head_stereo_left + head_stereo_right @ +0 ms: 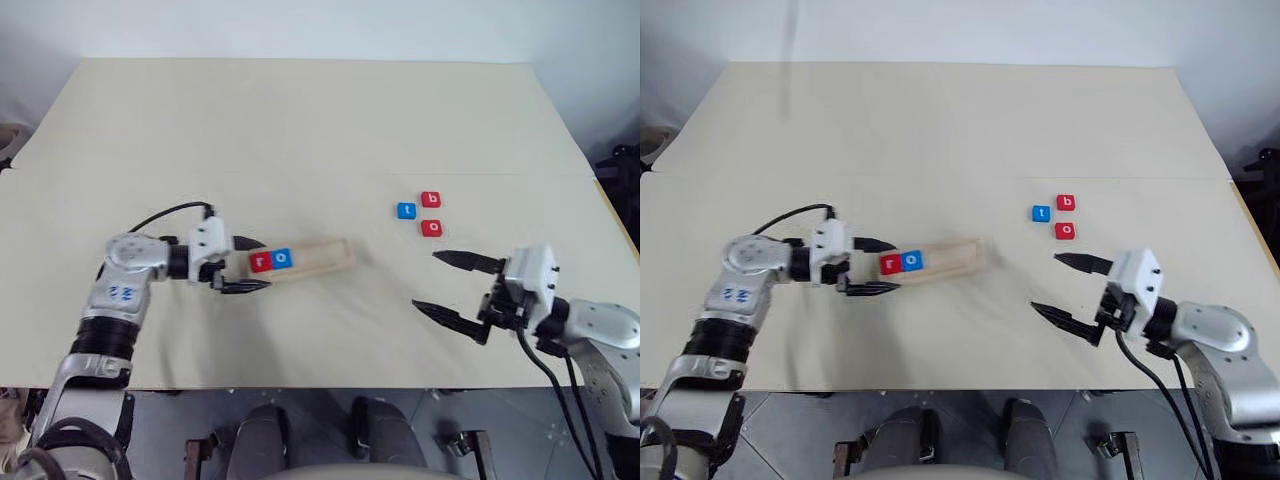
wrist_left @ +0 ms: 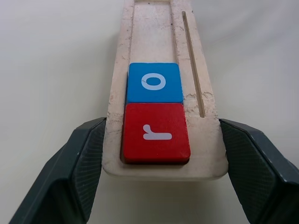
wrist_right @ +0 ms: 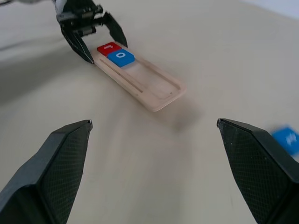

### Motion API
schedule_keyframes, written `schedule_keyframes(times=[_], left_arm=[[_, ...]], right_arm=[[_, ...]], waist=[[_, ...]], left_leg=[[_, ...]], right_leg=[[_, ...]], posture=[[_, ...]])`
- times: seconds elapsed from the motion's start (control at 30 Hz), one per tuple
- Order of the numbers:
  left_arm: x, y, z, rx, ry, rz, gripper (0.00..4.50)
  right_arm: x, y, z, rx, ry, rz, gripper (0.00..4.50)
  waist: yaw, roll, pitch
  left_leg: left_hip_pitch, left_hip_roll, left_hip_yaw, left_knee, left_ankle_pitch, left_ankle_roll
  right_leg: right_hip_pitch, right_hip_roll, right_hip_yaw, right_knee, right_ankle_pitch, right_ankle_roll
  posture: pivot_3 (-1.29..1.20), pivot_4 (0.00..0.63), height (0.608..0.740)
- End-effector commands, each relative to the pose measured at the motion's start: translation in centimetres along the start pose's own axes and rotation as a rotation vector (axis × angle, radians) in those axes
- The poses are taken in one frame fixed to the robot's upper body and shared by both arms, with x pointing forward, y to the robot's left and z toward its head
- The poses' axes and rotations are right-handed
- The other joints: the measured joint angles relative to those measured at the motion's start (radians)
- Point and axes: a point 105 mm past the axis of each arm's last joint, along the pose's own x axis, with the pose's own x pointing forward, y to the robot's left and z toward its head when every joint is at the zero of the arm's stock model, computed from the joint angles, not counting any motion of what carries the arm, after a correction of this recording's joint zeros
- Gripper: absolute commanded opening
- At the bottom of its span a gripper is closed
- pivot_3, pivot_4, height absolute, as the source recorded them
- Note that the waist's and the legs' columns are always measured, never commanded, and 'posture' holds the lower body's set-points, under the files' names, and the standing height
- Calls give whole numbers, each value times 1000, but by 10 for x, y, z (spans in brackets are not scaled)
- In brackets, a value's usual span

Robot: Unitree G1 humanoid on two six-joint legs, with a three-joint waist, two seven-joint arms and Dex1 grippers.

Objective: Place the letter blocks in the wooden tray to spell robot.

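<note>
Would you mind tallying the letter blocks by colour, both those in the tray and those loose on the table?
Red blocks: 3 (r in the wooden tray; b and o loose on the table)
Blue blocks: 2 (o in the tray; t loose)
Total: 5

From my seat, the table [image 1: 300,120] lies bare between the wooden tray [image 1: 322,256] and the three loose blocks, the blue t [image 1: 406,211], red b [image 1: 431,199] and red o [image 1: 431,227], so I can pass there freely. The left gripper [image 1: 243,264] straddles the tray's near end, blocking approach from that side. The loose blocks sit close together, leaving little finger room between them; my right gripper [image 1: 455,288] hangs spread wide just short of them.
</note>
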Motion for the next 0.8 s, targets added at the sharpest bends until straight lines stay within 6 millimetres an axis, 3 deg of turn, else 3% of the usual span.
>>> schedule_keyframes(times=[0.03,0.2,0.43,0.47,0.5,0.63,0.8], left_arm=[[20,3,14,51,9,-53,3390],[43,8,17,49,8,-92,3390],[50,6,21,32,-45,-107,3390],[50,9,23,14,-61,-81,4131],[50,11,25,26,-84,-58,4427],[38,21,32,46,-183,21,4469],[-1,18,29,27,-265,43,4469]], right_arm=[[-16,2,10,-54,-4,-43,4500],[-29,6,4,-27,24,-99,4500],[-33,10,-2,10,35,-138,4500],[-34,8,-3,21,38,-150,4500],[-36,6,-5,35,46,-169,4500],[-45,0,-7,27,59,-218,4500],[-67,-7,-13,17,89,-306,4500]], waist=[[5,0,0],[10,0,0],[10,0,0],[11,0,0],[11,0,0],[11,0,0],[7,0,0]], left_leg=[[0,0,0,0,0,0],[0,0,0,1,0,0],[0,0,-1,1,0,0],[0,0,-1,1,0,0],[0,0,-1,1,0,0],[0,0,-1,1,0,0],[0,0,-1,1,0,0]], right_leg=[[0,0,0,0,0,0],[1,0,0,-2,0,0],[1,0,0,-2,0,0],[1,0,0,-2,0,0],[1,0,0,-2,0,0],[1,0,0,-2,0,0],[1,0,0,-1,0,0]], posture=[[0,150,740],[0,150,740],[0,150,740],[0,150,740],[0,150,740],[0,150,740],[0,150,740]])
